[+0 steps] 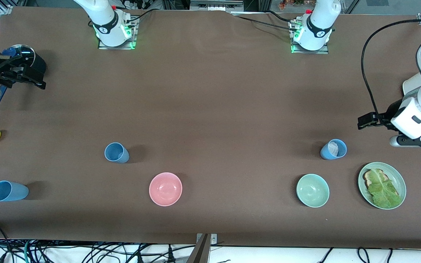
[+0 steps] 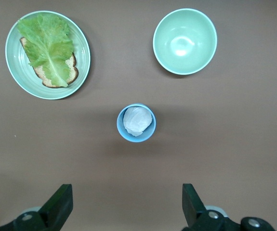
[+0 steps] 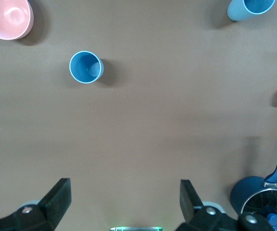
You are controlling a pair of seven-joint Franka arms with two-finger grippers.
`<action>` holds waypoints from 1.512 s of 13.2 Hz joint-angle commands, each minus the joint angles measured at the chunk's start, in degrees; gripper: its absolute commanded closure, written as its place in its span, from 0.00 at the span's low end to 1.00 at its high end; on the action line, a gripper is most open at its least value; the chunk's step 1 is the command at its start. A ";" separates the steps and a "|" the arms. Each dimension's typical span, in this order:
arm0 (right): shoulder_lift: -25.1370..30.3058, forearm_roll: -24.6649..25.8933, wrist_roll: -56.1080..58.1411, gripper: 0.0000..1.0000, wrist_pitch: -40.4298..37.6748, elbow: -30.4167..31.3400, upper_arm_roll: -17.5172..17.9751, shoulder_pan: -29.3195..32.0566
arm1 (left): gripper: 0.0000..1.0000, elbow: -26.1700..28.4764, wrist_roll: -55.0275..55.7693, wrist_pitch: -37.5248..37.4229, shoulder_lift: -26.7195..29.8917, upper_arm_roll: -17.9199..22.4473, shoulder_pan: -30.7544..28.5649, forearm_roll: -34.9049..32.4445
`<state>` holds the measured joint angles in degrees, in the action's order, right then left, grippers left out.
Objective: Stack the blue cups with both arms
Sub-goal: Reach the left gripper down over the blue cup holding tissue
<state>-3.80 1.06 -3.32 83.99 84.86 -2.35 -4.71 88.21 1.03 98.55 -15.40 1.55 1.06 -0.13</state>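
Both wide open, empty: left gripper (image 2: 124,207) over surface (image 1: 210,109) beside cup w/ white wad (image 1: 333,149), right gripper (image 3: 124,204) near saucepan (image 1: 24,62). Descend straight onto rim – no tipping.

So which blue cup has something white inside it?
The blue cup toward the left arm's end of the table, beside the pale green bowl. Something crumpled and white sits inside it. The other two blue cups look empty.
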 commanded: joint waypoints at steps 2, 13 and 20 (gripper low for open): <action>-0.06 -0.01 0.60 0.00 -1.11 -1.10 -0.37 0.05 | 0.00 2.13 -4.09 5.85 -4.10 0.03 -2.38 0.92; -4.10 -1.06 0.60 0.00 2.57 0.74 1.30 -1.45 | 0.00 11.71 -4.37 22.90 -7.45 0.03 -3.43 0.92; -3.67 -1.06 0.42 0.00 9.52 7.42 2.00 -1.45 | 0.00 19.10 -4.45 30.90 -6.49 0.03 -3.35 0.92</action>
<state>-8.95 0.63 -2.77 92.06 90.44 -0.62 -6.19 104.14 -1.69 127.01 -23.85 1.53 -2.13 -0.13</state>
